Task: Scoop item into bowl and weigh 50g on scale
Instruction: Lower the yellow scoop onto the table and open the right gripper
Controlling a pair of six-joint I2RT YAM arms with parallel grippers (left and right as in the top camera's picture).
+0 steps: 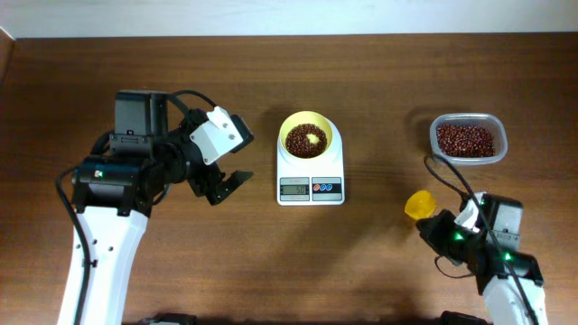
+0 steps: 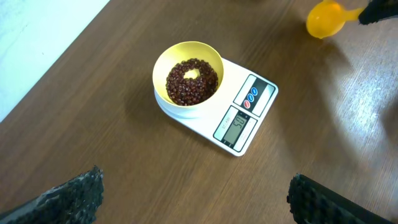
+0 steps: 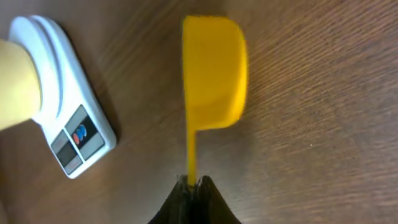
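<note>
**Worktop** [image 1: 379, 271]: brown wood grain, carries everything listed below.

**Left arm** [image 1: 99, 235]: white and black, over the left half of the worktop. The left gripper [image 1: 226, 187] hangs above bare wood just left of the scale. Its jaws are spread wide and have hold of nothing. In the left wrist view its two dark ribbed fingers [image 2: 74, 196] stand far apart at the lower corners.

**Right arm** [image 1: 492, 248]: black, with green lights, near the right end of the near edge. The right gripper [image 3: 194, 190] is pinched tight on the thin handle of the scoop.

**Scale** [image 1: 311, 170]: white and oblong, at the middle of the worktop and closer to the far edge than the near one. The grey display and round buttons run along the side facing the near edge. Digits are lit and read 50.

**Tub** [image 1: 468, 116]: clear plastic with rounded corners, toward the far edge on the right side, well apart from the scale.

**Bowl** [image 1: 283, 135]: round and pale yellow, standing upright on the platform of the scale.

**Scoop** [image 3: 214, 68]: yellow, with a small cup on a narrow handle. The right gripper holds it over the worktop between the tub and the near edge, to the right of the scale.

**Beans** [image 1: 296, 143]: tiny and dark red-brown. One lot lies in the bowl, with a pale patch showing at its centre. A second lot [image 1: 466, 140] covers the floor of the tub.
</note>
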